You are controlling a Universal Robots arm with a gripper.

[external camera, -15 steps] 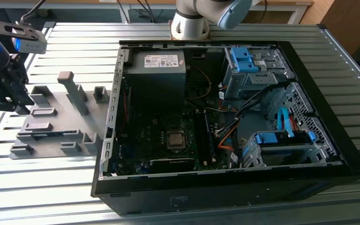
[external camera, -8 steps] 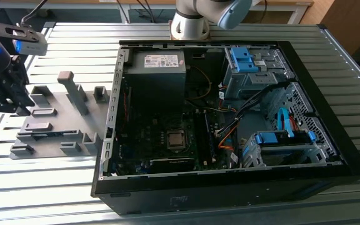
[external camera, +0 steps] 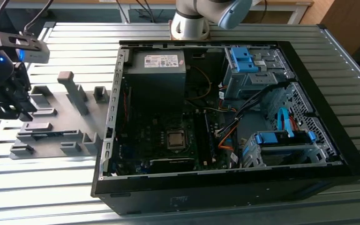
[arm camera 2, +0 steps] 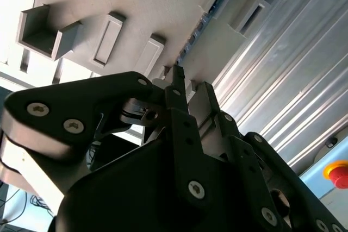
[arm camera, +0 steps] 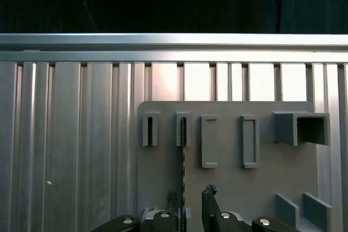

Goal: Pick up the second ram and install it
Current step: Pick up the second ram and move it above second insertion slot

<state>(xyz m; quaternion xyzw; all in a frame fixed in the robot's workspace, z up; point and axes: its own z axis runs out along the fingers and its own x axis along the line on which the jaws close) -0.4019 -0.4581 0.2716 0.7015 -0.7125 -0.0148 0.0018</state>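
Second ram [arm camera: 183, 161], thin dark strip edge-up in grey slotted fixture [arm camera: 228, 188], black gripper [arm camera: 191, 193] spread over it

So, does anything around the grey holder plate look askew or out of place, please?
Nothing stands out: the thin memory stick stands straight on edge in its slot on the grey plastic holder plate, with the black gripper open above its near end.

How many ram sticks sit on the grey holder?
1: the ram stands on edge in a holder slot, below the open gripper. Others may be hidden.
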